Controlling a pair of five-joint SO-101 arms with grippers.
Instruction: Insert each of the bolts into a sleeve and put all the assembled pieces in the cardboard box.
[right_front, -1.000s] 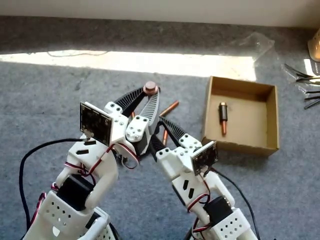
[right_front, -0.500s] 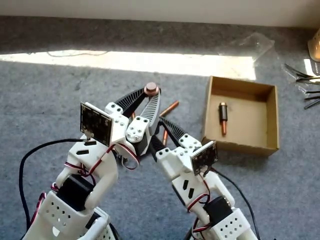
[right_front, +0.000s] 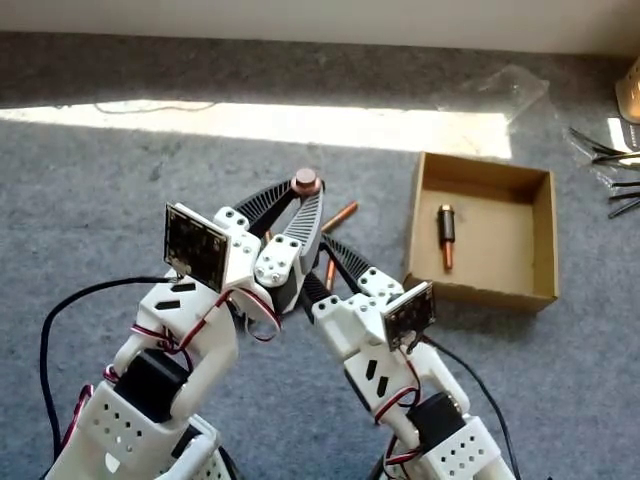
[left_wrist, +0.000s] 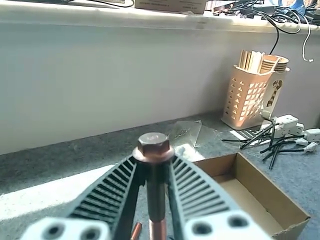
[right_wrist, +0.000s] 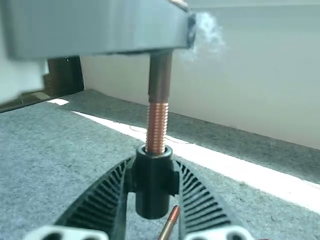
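My left pincer (left_wrist: 152, 165) is clenched on a bolt (left_wrist: 152, 145) just under its head. It holds the bolt upright and has slid a touch toward my right pincer (right_wrist: 150, 172) since a second ago. My right pincer has kept still, gripping the black sleeve (right_wrist: 151, 187) with the bolt's thread entering its top. A loose bolt (right_front: 339, 216) lies on the bench (right_front: 100, 200) nearby. Further right, the cardboard box (right_front: 545, 235) holds one assembled piece (right_front: 446, 232).

Bright daylight, sunlit band (right_front: 260, 125) across grey carpet (right_front: 80, 210), soft shadows

no readable text, labels or numbers
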